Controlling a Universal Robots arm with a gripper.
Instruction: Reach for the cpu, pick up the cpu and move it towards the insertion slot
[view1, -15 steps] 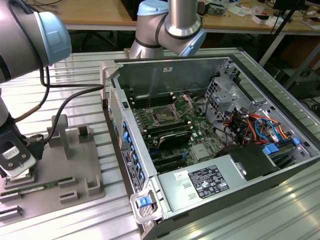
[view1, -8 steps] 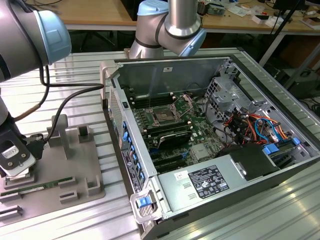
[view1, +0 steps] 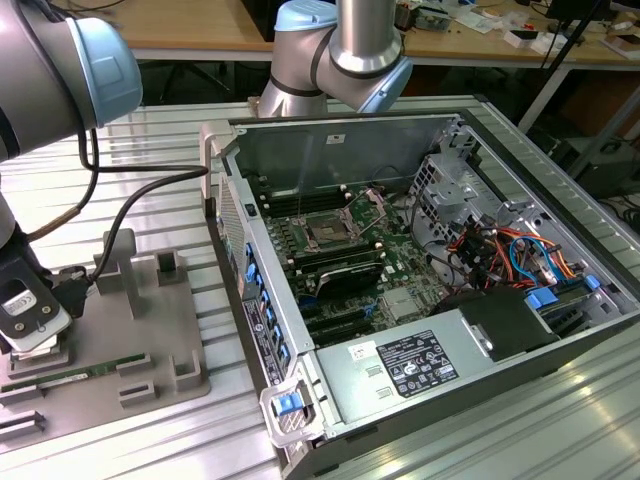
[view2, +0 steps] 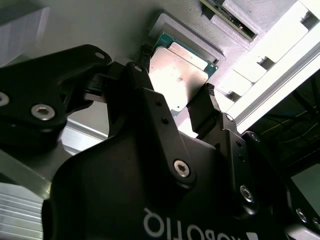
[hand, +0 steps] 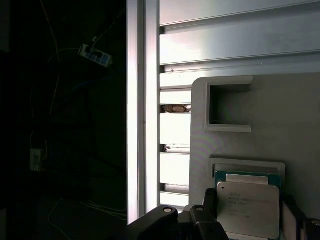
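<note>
Two black fingers (view2: 207, 107) of the gripper (view2: 175, 82) are closed on the chip (view2: 175, 70). One sits at each of two opposite edges, close in, with the chip not lifted. The chip lies flat, silvery side up, in a raised square pocket of the grey tray (view2: 100, 30). In the exterior view the tray rests on the slatted metal table (view1: 150, 170) at the exterior view's left. It is well apart from the open computer case (view1: 350, 130), where the socket (view1: 328, 230) sits on the green board (view1: 400, 270).
</note>
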